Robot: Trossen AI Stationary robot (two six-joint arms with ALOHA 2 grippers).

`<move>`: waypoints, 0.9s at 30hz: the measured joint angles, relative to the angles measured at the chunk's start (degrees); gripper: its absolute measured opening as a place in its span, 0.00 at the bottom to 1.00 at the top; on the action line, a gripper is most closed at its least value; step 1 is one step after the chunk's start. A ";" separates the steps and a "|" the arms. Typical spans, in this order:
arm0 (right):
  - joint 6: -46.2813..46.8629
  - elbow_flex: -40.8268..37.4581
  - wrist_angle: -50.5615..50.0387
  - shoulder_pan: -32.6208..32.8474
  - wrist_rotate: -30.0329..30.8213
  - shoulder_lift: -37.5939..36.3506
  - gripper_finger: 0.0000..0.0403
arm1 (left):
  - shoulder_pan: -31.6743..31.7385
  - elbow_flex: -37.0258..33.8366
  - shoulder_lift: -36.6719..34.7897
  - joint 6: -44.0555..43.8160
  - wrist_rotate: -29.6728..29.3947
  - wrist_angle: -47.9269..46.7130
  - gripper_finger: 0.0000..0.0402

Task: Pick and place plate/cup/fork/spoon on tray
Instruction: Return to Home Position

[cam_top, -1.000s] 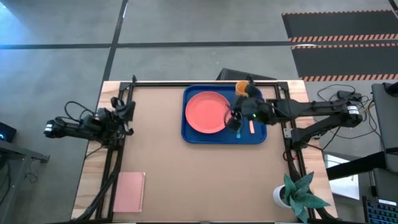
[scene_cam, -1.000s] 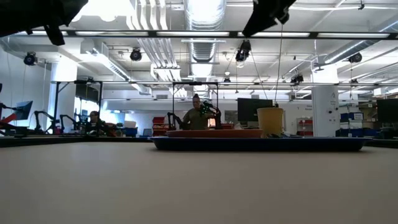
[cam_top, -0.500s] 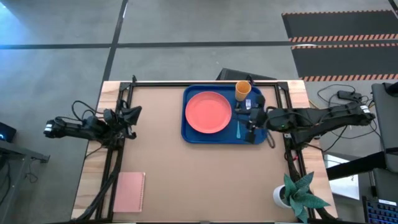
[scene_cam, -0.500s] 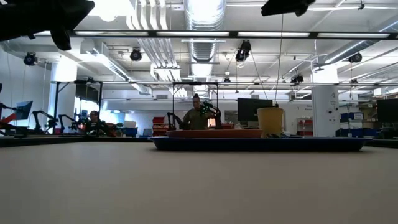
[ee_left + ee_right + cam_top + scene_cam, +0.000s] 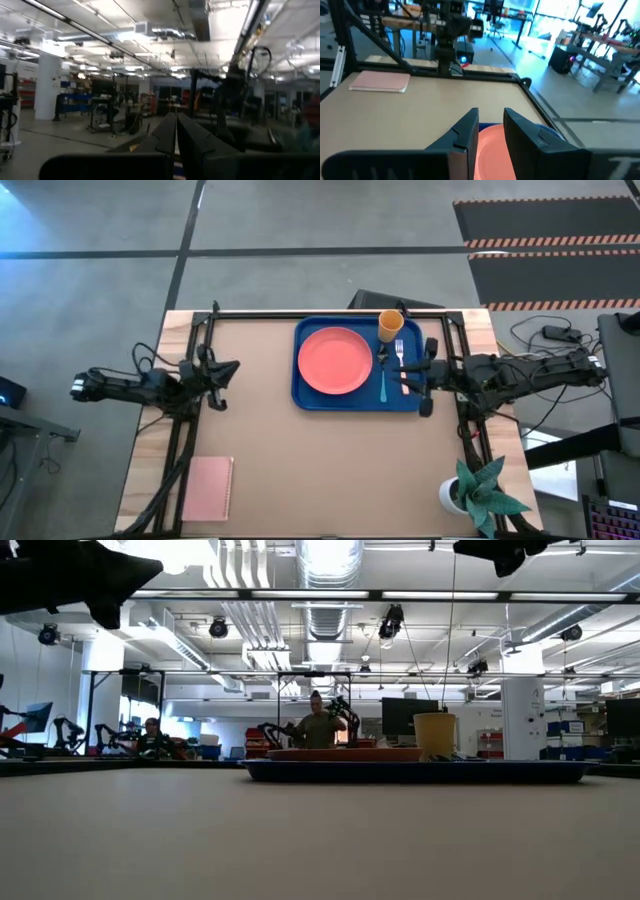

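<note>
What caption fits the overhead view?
Plate, cup, spoon and fork on blue tray.

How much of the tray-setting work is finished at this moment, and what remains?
All four items look placed: the plate, the cup, the spoon and the fork all lie on the tray. Nothing is in hand: the right gripper is open and empty at the tray's right edge, and the left gripper is shut, far from the tray. No placing appears left.
</note>
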 joint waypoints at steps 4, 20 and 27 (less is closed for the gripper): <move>-1.08 -3.00 2.79 0.00 -1.95 -2.94 0.20 | 0.00 0.00 0.00 -1.30 1.96 -5.68 0.00; -3.27 -12.33 6.33 0.00 -3.13 -12.68 0.15 | 0.04 -0.03 0.04 -1.46 12.08 -17.19 0.00; -4.30 -15.61 6.85 0.00 -2.92 -18.74 0.15 | 0.04 -0.04 0.15 -1.46 12.06 -17.12 0.00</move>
